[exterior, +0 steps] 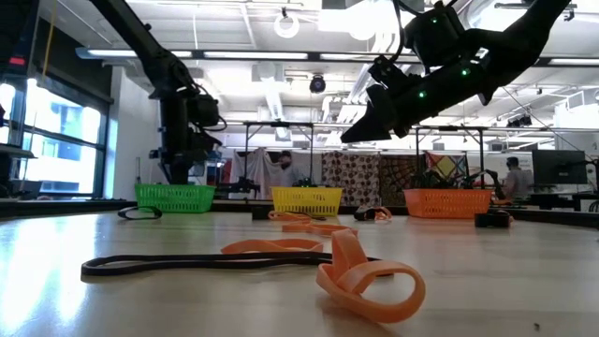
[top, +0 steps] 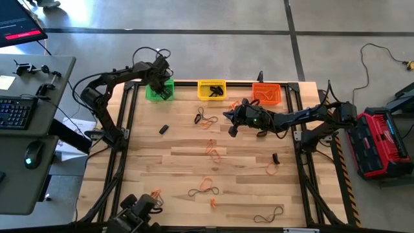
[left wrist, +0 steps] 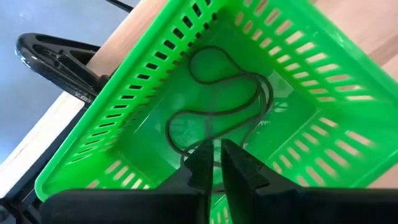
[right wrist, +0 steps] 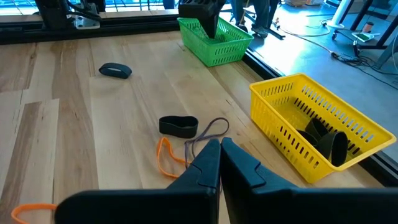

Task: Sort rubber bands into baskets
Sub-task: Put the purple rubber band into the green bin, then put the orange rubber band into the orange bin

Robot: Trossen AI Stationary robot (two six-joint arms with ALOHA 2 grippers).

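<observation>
Three small lattice baskets line the table's far edge: the green basket (top: pixel 159 90) holding a thin black band (left wrist: pixel 219 99) curled on its floor, the yellow basket (top: pixel 211 89) with dark wide bands (right wrist: pixel 326 142) inside, and the orange basket (top: pixel 266 94). Orange rubber bands (top: pixel 213 149) and black rubber bands (top: pixel 268 213) lie scattered, flat and limp, across the wooden tabletop.
</observation>
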